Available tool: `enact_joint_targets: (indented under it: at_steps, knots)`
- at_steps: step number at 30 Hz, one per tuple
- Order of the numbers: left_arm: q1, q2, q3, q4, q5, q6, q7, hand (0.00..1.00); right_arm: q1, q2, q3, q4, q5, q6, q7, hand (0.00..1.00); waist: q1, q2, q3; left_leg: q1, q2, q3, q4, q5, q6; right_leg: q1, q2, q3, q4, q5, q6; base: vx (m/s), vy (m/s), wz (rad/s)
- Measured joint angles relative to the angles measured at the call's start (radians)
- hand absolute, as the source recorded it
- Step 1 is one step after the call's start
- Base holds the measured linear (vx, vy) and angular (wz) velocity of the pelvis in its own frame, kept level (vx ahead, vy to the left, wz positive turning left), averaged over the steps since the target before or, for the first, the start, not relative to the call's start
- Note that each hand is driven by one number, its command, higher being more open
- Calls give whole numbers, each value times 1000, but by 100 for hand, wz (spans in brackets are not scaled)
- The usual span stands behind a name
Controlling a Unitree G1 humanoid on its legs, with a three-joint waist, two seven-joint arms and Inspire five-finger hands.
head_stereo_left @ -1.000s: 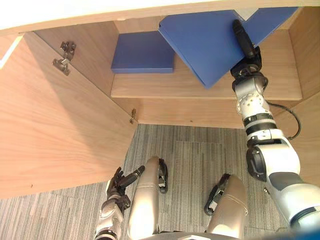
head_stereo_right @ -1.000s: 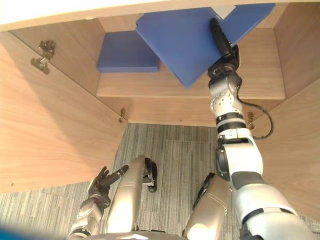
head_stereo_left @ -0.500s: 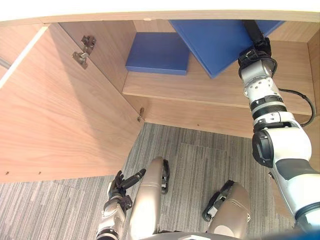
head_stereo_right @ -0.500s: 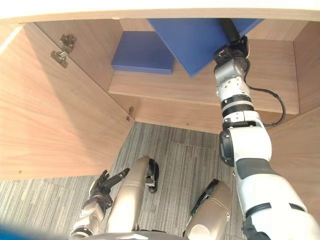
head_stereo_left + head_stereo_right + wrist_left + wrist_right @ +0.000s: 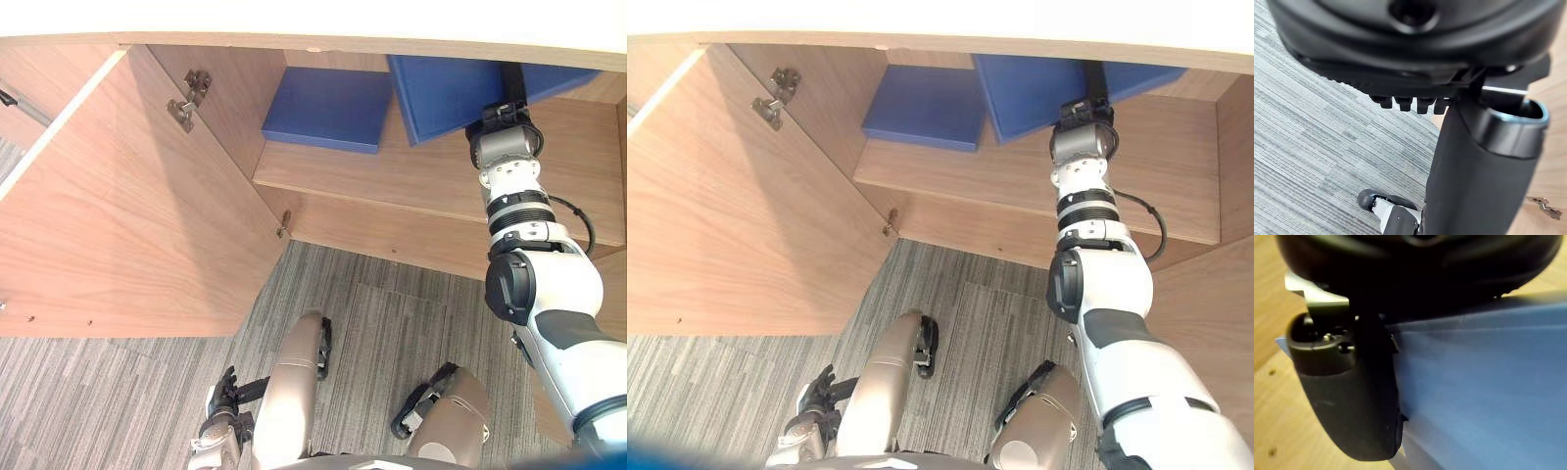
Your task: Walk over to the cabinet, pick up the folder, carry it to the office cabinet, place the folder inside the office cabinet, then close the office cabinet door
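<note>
My right hand (image 5: 503,110) reaches into the open wooden office cabinet and is shut on a blue folder (image 5: 441,90). The folder hangs tilted above the cabinet shelf (image 5: 392,181), its upper part hidden behind the cabinet's top edge. In the right wrist view the thumb (image 5: 1352,396) lies pressed against the folder (image 5: 1484,382). A second blue folder (image 5: 328,108) lies flat on the shelf to the left of the held one. My left hand (image 5: 223,403) hangs low beside me over the carpet, fingers relaxed and holding nothing.
The cabinet door (image 5: 127,215) stands wide open on the left, with a metal hinge (image 5: 189,101) near its top. The cabinet's right wall (image 5: 1229,196) is close to my right arm. Grey striped carpet (image 5: 392,313) lies below the cabinet.
The camera has shifted. My right hand has pushed the blue folder deeper into the cabinet, further under its top edge. My left hand has dropped lower.
</note>
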Motion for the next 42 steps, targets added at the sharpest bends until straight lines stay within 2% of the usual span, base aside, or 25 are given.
enact_joint_targets:
  at_steps: [6,9,10,18,26,30,33,38,42]
  knots:
    - [1,-3,0,0,-3,-1,3,100,22,-31,-22,3,-7,-11,-25,0,3,1,-1,-42,0,5,32,0,0,-33,-12,4,24,-4,4,38,2,4]
    - [2,-4,2,2,-3,-1,3,100,34,-46,-23,3,-1,-12,-28,0,4,3,-2,-62,3,11,55,-10,10,-57,-16,17,48,-10,4,12,6,-2]
    - [2,-4,3,4,-3,-1,3,100,35,-47,-24,3,-1,-13,-29,100,3,4,-2,-68,5,11,61,-12,11,-63,-16,20,53,-12,4,2,14,-8]
    - [-2,-16,47,46,-2,0,8,100,46,-47,-58,18,-9,-30,-62,100,1,9,-5,-99,23,28,98,-27,14,-113,-12,53,85,-15,1,25,2,-8]
    - [-33,-21,60,56,-2,0,8,100,46,-40,-4,51,-50,13,-62,100,-2,10,-13,-89,38,35,95,-28,12,-117,1,64,79,-15,0,52,-20,-6]
    - [-33,-28,95,71,-1,6,9,100,47,-22,32,84,-52,29,-59,100,-13,10,-26,-51,45,41,72,-30,9,-85,12,64,53,-9,0,51,-25,-8]
    - [-35,-28,113,86,0,18,13,100,50,-1,69,94,-82,43,-38,100,-15,0,-42,-33,61,52,48,-30,9,-80,32,66,23,6,-2,54,-18,-16]
    - [-27,-22,125,89,3,18,11,100,54,0,83,132,-133,103,35,100,-29,-11,-51,19,65,53,8,-29,10,-16,44,41,-35,21,-3,70,-13,-1]
    - [-21,-15,125,89,22,18,-3,100,65,-3,149,151,-287,176,126,100,-34,-18,-58,48,70,63,-21,-28,12,10,52,37,-70,33,-3,70,-1,-6]
